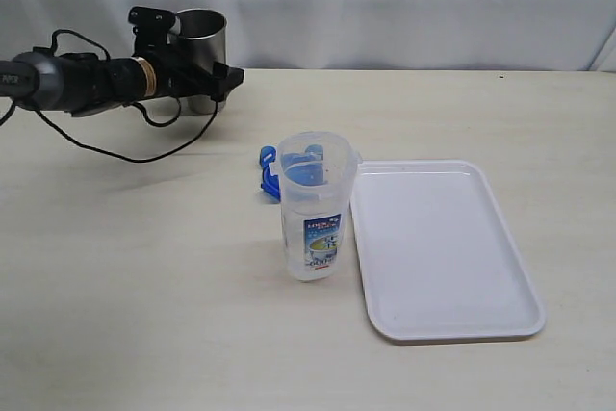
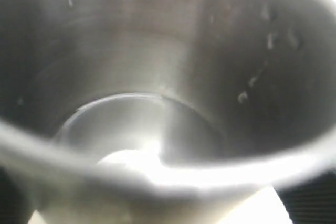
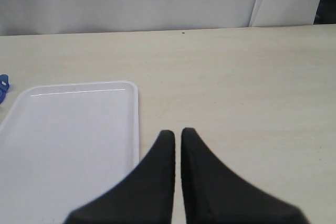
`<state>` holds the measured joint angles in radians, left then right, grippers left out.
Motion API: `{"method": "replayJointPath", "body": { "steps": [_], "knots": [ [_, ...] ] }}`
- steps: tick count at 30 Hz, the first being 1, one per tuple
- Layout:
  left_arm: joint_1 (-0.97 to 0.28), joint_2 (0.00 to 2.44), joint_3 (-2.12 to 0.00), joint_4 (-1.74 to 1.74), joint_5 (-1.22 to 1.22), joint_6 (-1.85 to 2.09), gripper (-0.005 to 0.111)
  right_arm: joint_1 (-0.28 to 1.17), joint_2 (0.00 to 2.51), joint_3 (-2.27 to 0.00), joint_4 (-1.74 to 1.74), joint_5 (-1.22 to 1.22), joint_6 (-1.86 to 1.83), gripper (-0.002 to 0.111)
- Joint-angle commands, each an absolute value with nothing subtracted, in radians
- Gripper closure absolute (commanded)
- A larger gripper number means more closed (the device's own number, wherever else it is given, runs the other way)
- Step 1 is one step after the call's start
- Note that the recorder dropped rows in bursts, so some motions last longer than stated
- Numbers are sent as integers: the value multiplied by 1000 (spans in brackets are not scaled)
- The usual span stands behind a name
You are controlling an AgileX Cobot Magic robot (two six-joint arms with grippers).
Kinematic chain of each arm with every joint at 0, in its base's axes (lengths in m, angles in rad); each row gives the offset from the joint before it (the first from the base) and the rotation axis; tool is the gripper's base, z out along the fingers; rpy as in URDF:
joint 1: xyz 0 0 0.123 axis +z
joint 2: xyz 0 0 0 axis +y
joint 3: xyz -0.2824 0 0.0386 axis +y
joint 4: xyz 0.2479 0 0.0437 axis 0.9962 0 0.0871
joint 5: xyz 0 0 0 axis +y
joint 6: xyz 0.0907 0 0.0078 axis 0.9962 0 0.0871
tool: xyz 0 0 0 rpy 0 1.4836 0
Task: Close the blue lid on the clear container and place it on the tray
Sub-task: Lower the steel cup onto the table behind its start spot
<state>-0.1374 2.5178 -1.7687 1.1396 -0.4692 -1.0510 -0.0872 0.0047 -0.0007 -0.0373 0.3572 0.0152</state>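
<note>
The clear container point(image 1: 313, 207) stands up straight on the bench point(image 1: 144, 286), and its top is open. It has a blue and yellow label on the side that faces the outside camera. The blue lid point(image 1: 272, 168) is not on the container. It lies on the bench just behind the container and a bit to its left, and part of it shows through the clear wall. I cannot tell if the lid touches the container. The tray point(image 1: 452, 324) is white and flat. It lies just to the right of the container, very close to it, and nothing sits on it. Far behind the container and to its left stands a steel cup point(image 1: 204, 38). The left gripper point(image 1: 214, 77) is right at that cup, well away from the container, and one dark finger sticks out in front of the cup. The left wrist camera shows mostly the shiny inside of the cup. The fingers are wide open, but I cannot tell if they are holding it. A black cable point(image 1: 125, 153) hangs from that arm down to the bench. The right gripper point(image 3: 177, 132) shows only in its own wrist camera. Its two black fingers point(image 3: 163, 171) are almost together, with just a thin gap, and nothing is between them. They are held well away from the tray.
</note>
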Motion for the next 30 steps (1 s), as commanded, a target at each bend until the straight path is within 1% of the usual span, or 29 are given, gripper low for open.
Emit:
{"method": "replayJointPath", "body": {
  "steps": [1, 7, 17, 24, 30],
  "knots": [
    [-136, 2472, -1768, 1228, -464, -1150, 7, -90, 0, 0, -38, 345, 15, 104],
    [-136, 2461, -1768, 1308, -457, -1222, 7, -90, 0, 0, -38, 345, 15, 104],
    [-136, 2433, -1749, 1328, -444, -1246, 7, -90, 0, 0, -38, 345, 15, 104],
    [-136, 2379, -1699, 1334, -305, -1216, 7, -90, 0, 0, -38, 345, 15, 104],
    [-136, 2377, -1649, 1350, -369, -1199, 7, -90, 0, 0, -38, 345, 15, 104]
  ]
}}
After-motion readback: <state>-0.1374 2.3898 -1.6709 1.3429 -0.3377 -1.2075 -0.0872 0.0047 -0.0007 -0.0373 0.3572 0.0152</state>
